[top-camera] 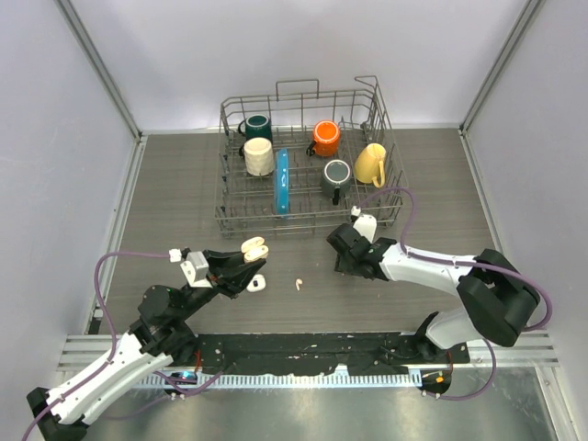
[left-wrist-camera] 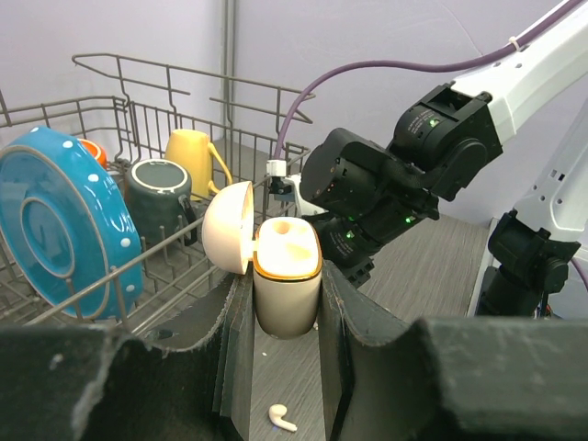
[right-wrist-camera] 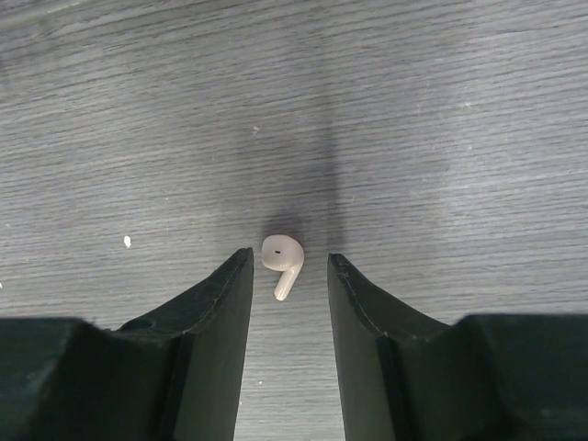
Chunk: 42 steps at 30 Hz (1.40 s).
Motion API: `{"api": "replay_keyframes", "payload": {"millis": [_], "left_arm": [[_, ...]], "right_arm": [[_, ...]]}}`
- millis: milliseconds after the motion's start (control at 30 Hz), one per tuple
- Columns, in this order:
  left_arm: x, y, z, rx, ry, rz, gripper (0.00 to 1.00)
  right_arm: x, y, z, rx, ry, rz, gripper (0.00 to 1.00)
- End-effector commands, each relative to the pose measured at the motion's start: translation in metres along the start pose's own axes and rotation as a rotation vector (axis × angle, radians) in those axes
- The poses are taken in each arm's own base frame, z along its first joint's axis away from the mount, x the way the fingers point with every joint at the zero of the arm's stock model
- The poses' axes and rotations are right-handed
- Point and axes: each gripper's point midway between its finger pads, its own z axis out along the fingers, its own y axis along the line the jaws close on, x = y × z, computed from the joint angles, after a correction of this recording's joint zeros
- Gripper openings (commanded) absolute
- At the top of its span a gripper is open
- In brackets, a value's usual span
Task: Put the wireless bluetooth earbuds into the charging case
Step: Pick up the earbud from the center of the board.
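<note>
My left gripper [left-wrist-camera: 287,317] is shut on the cream charging case [left-wrist-camera: 287,276] and holds it upright above the table, its lid [left-wrist-camera: 228,227] swung open to the left. The top view shows that case [top-camera: 254,248] left of centre. One white object with a dark spot lies on the table below the left jaws. An earbud [top-camera: 298,284] lies loose in the middle. My right gripper [right-wrist-camera: 289,257] points down at the table, open, with that same earbud in front of its fingertips. That earbud is visible in the top view to the left of the right gripper [top-camera: 340,260].
A wire dish rack [top-camera: 303,220] stands at the back with several mugs, among them an orange mug [top-camera: 326,138] and a yellow mug [top-camera: 370,163], plus an upright blue plate [top-camera: 282,181]. The right arm's purple cable [top-camera: 404,207] loops beside the rack.
</note>
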Motion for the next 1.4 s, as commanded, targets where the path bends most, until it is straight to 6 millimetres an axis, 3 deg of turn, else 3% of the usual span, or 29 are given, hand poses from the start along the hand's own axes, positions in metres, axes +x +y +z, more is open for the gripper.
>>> {"api": "replay_keyframes", "payload": {"millis": [0, 433, 1100, 1367], "left_arm": [[-0.013, -0.001, 0.002, 0.002, -0.038, 0.013, 0.0], [-0.012, 0.0, 0.003, -0.004, -0.034, 0.011, 0.0], [-0.012, 0.0, 0.001, -0.003, -0.038, 0.004, 0.0], [-0.013, -0.001, 0.001, -0.001, -0.041, -0.004, 0.0]], "right_arm": [[-0.016, 0.01, 0.004, -0.011, -0.049, -0.004, 0.43], [-0.004, 0.005, 0.014, 0.011, -0.008, -0.003, 0.42], [-0.003, 0.002, 0.011, 0.017, 0.002, 0.015, 0.29], [-0.003, 0.0, 0.012, 0.027, 0.01, 0.014, 0.34]]}}
